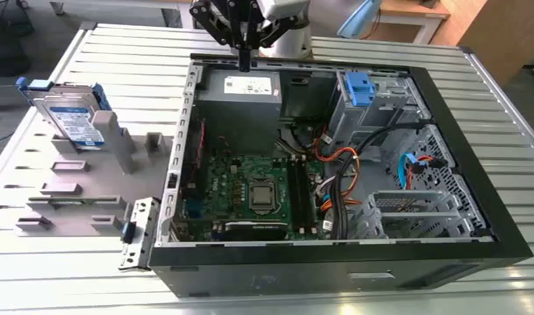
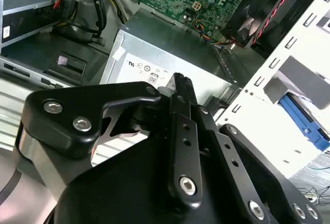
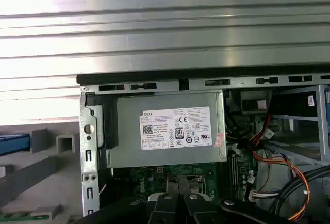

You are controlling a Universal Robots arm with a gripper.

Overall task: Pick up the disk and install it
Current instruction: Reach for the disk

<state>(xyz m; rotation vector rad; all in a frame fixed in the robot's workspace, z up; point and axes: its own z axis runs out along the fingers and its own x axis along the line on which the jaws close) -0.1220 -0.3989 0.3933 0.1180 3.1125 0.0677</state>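
Gripper [image 1: 245, 65] shut, empty, at PC case [image 1: 337, 262] rim by the PSU [image 1: 249, 88].
Fingertips have open air all round. Disk [image 1: 69, 121] stands upright on grey fixture [image 1: 69, 167], well apart, exterior view's left. Second wrist view shows fingers [image 2: 181, 87] pressed together; first wrist view shows the PSU sticker [image 3: 175, 128].

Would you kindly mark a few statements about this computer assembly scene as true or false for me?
1. The disk stands upright in a grey holder outside the computer case. True.
2. The tool is gripping the disk. False: it is shut on nothing and hangs over the power supply.
3. The case lies open with its motherboard showing. True.
4. The blue bracket lies on the table beside the disk. False: it sits inside the case.
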